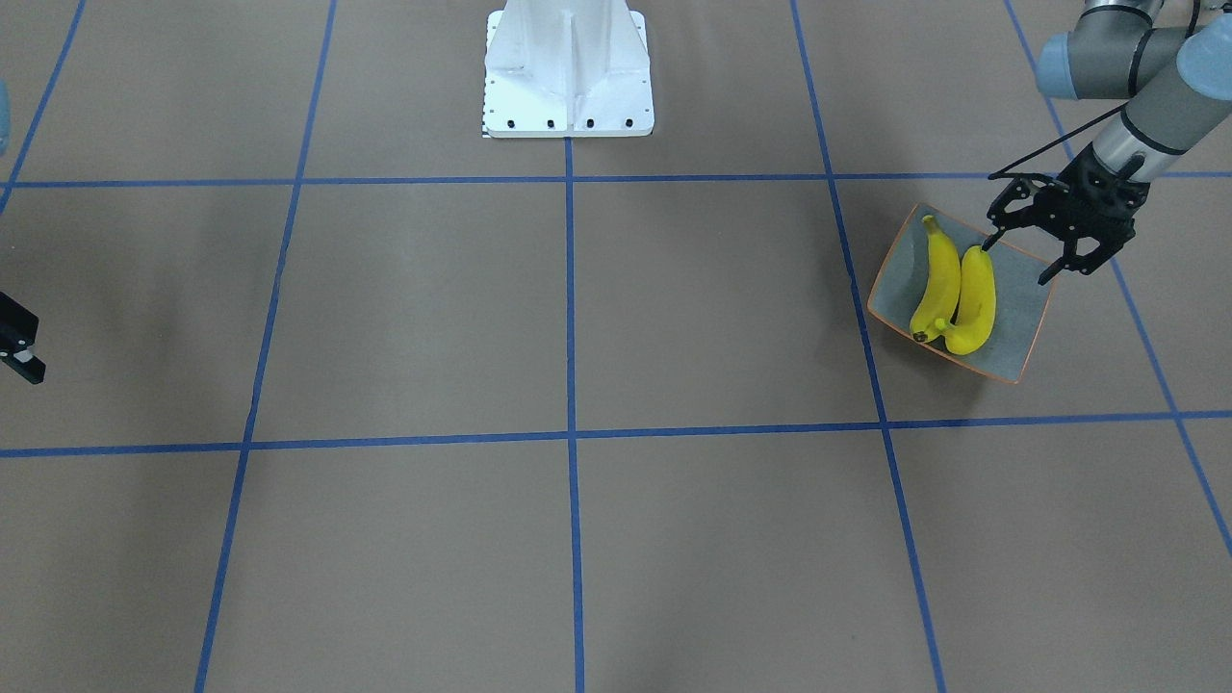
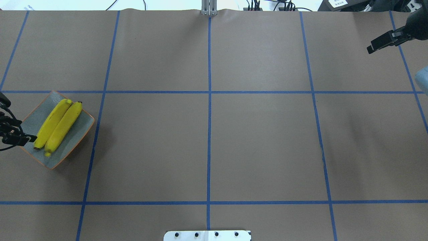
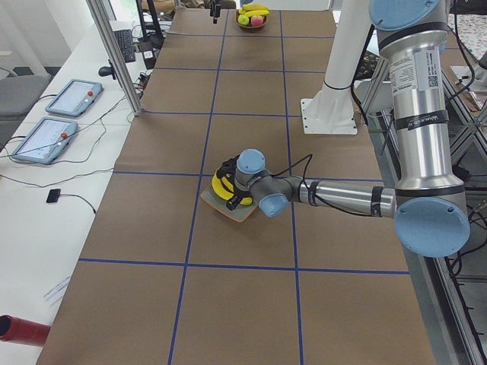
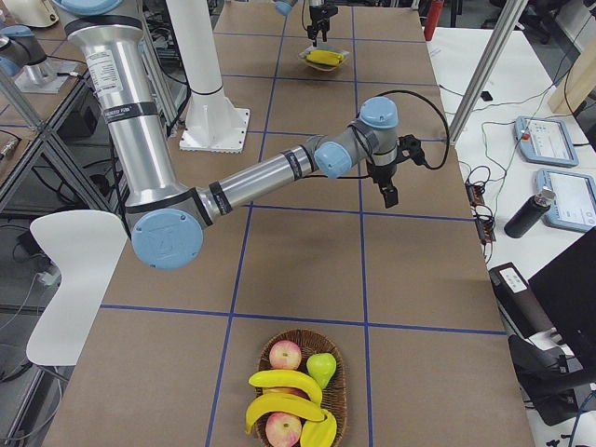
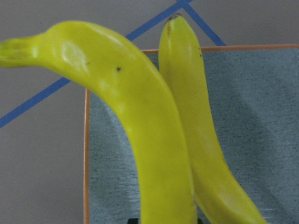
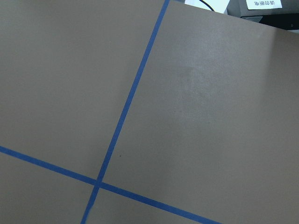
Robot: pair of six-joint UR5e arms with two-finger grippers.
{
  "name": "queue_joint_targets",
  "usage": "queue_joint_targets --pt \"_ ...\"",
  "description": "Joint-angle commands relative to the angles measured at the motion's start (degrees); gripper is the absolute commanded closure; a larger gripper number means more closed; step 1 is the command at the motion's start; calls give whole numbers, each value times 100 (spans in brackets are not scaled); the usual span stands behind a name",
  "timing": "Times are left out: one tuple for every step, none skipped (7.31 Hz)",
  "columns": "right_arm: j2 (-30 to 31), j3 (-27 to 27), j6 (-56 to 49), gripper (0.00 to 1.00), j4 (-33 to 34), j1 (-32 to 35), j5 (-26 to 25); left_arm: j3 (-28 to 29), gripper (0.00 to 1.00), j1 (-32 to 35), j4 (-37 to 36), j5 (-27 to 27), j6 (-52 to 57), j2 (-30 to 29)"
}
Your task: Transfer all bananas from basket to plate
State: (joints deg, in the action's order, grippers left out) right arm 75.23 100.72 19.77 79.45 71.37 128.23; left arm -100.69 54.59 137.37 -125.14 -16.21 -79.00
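Observation:
The square grey-blue plate (image 1: 1020, 322) with an orange rim sits on the robot's left side of the table. Two yellow bananas (image 1: 941, 274) (image 1: 977, 298) lie side by side on it, touching. My left gripper (image 1: 1018, 260) hangs open just over the plate's robot-side edge, one fingertip next to the end of the nearer banana, holding nothing. The wicker basket (image 4: 300, 345) stands at the table's far right end with more bananas (image 4: 282, 380) in it. My right gripper (image 2: 372, 47) hovers over bare table between basket and centre; it is open.
Two apples (image 4: 285, 354) and a green pear (image 4: 321, 368) share the basket. The robot's white base (image 1: 568, 72) stands mid-table at the robot's edge. Tablets (image 4: 545, 140), a bottle and cables lie on the side bench beyond the table.

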Motion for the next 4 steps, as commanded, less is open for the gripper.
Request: queue_joint_targets --pt "9 0 0 0 0 0 0 -212 0 8 -43 -202 -31 -37" --pt "53 0 0 0 0 44 43 -249 0 112 -52 -743 -66 -72" --pt "88 0 -17 0 0 227 261 -240 0 392 -52 -914 -101 -220" --pt "271 0 -244 0 -9 411 472 -231 0 421 -52 -916 -110 -274"
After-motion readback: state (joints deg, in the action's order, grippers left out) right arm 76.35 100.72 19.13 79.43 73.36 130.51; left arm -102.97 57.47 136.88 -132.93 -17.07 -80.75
